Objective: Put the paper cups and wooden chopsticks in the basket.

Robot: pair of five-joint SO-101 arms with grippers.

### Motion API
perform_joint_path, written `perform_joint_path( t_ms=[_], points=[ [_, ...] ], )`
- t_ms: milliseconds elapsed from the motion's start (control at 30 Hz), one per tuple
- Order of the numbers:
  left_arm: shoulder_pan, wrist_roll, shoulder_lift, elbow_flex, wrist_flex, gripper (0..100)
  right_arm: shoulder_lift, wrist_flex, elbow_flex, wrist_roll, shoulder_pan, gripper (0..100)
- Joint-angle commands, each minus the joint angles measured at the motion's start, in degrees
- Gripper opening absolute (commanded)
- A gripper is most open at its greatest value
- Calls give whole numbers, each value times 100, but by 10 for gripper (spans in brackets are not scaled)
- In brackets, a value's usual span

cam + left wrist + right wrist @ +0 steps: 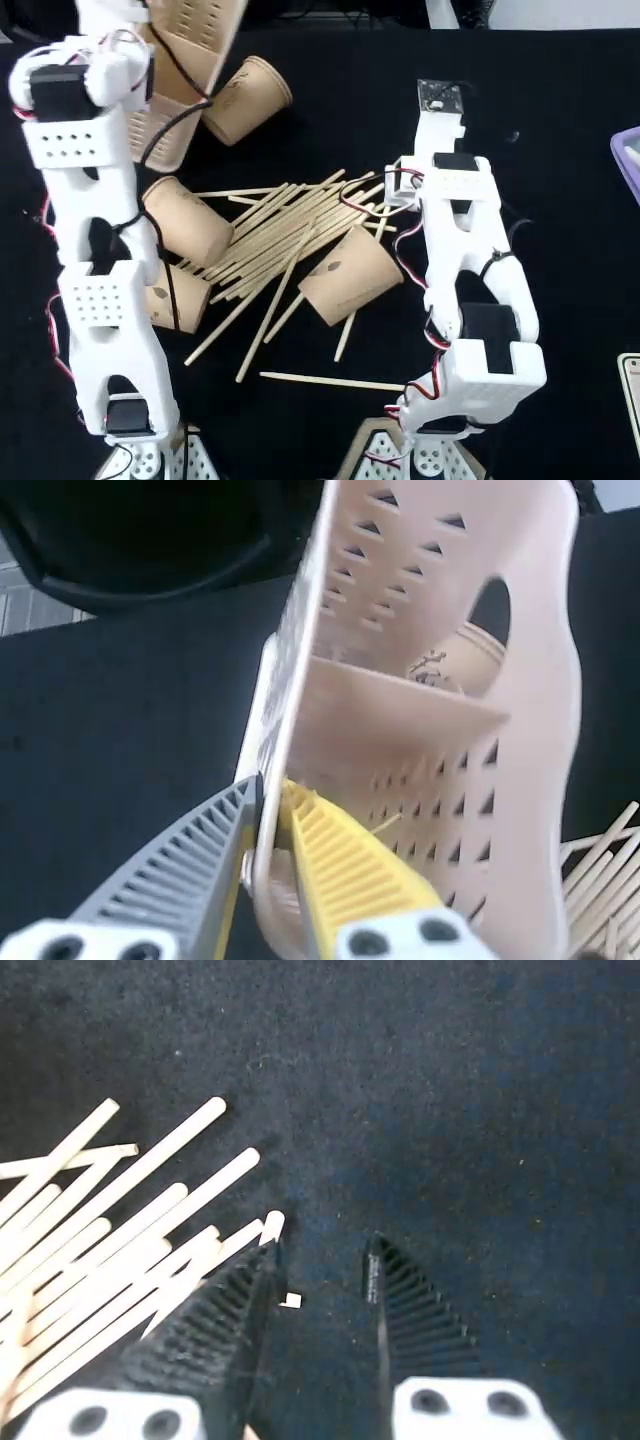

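Up close, left end effector [267,788] pinches the basket [420,720] wall; right end effector [323,1250] gapes beside chopsticks [150,1222].

A beige perforated basket [205,40] is tipped up near the tabletop's [540,80] far left corner. Four brown paper cups [245,98] lie on their sides around a fanned heap of wooden chopsticks [280,235] mid-tabletop.

Your counter [560,100] is covered in black cloth, evenly lit, with fine pale lint on it. At its right edge you have a purple rim [627,158] and, nearer the front, a pale card [631,392]. Past the far edge is a pale strip [560,12]. The left wrist view shows a grey lined surface [35,595] beside a dark rounded shape [130,540].
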Motion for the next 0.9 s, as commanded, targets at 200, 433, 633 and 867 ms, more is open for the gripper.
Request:
perform_joint_path(
  t_ms=[200, 433, 633, 867],
  points=[
    [-347, 492, -281, -374, -1451, 30, -92, -53, -13, -9, -62, 141],
    [-338, 993, 396, 40, -2418, 30, -84, -62, -13, -9, -62, 141],
    [101, 958, 1424, 57, -2734, 30, -84, -62, -13, -9, -53, 141],
    [637, 949, 1626, -409, -1952, 30, -92, -88, -22, -9, -53, 141]
  ],
)
